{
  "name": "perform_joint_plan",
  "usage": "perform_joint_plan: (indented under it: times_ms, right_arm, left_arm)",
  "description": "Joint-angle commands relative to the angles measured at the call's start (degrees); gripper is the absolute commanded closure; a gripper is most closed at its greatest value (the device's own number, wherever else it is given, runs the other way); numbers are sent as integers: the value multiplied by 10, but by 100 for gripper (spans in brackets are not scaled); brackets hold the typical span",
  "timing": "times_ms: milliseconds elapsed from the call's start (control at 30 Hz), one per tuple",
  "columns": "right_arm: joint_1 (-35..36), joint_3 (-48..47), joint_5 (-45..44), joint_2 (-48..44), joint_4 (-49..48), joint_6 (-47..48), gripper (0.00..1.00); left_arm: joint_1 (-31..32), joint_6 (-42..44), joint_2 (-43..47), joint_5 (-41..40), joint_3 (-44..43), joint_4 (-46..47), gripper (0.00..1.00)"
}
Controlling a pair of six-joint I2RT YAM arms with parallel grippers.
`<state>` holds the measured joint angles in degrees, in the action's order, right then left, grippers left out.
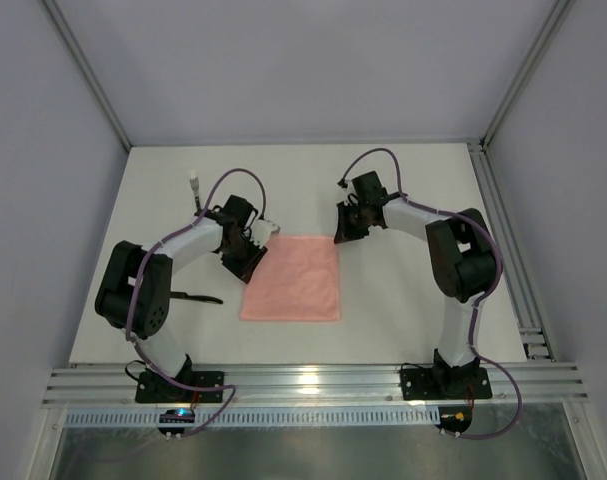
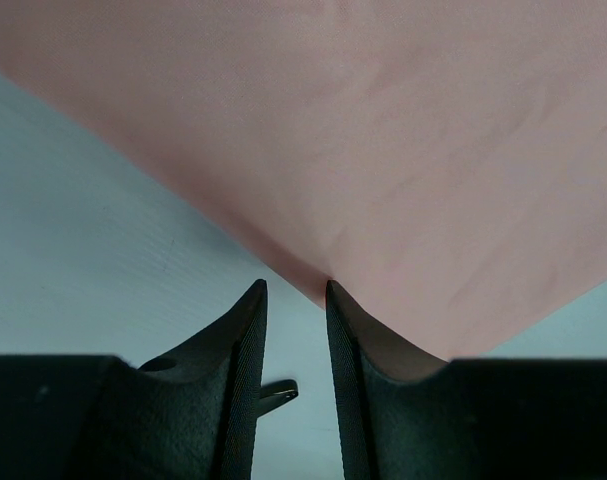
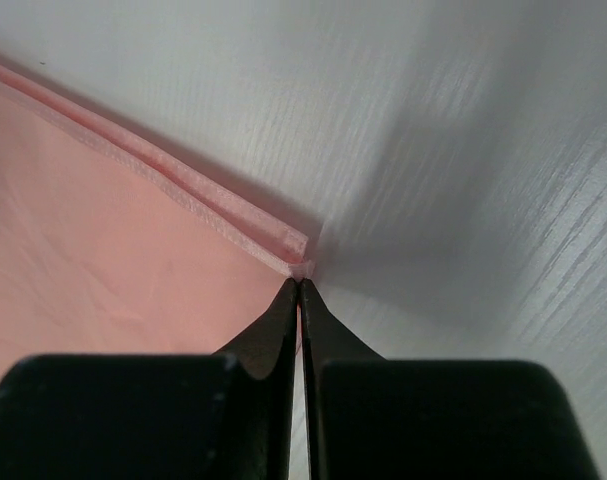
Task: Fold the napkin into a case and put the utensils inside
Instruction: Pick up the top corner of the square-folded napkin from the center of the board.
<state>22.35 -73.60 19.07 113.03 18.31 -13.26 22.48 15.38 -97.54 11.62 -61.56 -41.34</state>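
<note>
The salmon-pink napkin (image 1: 291,278) (image 2: 383,150) (image 3: 103,250) lies flat and square mid-table. My left gripper (image 1: 245,268) (image 2: 295,290) stands open at the napkin's left edge, which reaches just to its fingertips. At the far right corner my right gripper (image 1: 340,238) (image 3: 299,282) is shut on the napkin, and the edge beside it is slightly raised. A slim black utensil (image 1: 201,297) lies on the table left of the napkin, beside the left arm. No case is in view.
A small white object (image 1: 195,183) lies at the back left of the table. Aluminium rails (image 1: 508,250) run along the right side and the near edge. A small dark tip (image 2: 280,392) shows low between the left fingers.
</note>
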Motion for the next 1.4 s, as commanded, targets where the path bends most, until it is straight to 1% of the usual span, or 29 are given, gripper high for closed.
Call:
perform_joint_plan:
  times_ms: [0,133,400,533,600,667,800,1000,1100,1233,1267,1367]
  right_arm:
    - [1,-1,-1,-47,-7,3,96]
    - [5,-5,-13,-64,6,12,96]
    - [14,-8,-14,-65,18,17,96]
    - [21,-7,-6,-56,14,14,89]
    - [23,-6,0,-51,10,10,88]
    - [27,-2,5,-47,1,7,83]
    - [29,-4,14,-33,-9,0,81]
    - [29,-3,18,-29,-18,-3,72]
    - [28,-5,30,-27,-24,-6,72]
    - [28,-5,6,-20,-21,-6,71]
    - [28,-5,-24,-21,-17,-6,69]
    - [23,-25,-69,-12,19,6,67]
  left_arm:
    - [-2,0,2,2,1,13,67]
    - [-2,0,3,1,-2,12,67]
    - [-2,0,6,-2,-2,11,67]
    - [-2,1,6,-5,-3,10,67]
    - [-2,0,6,-5,-4,11,67]
    - [-2,1,5,-5,-5,11,68]
    - [-2,4,3,-6,-4,12,67]
    - [-2,6,2,-7,-5,11,67]
    - [-2,6,-1,-7,-4,13,67]
    - [-2,6,-2,-11,-4,12,67]
    - [-2,7,-1,-11,-4,12,67]
    - [-2,7,0,-12,-1,10,67]
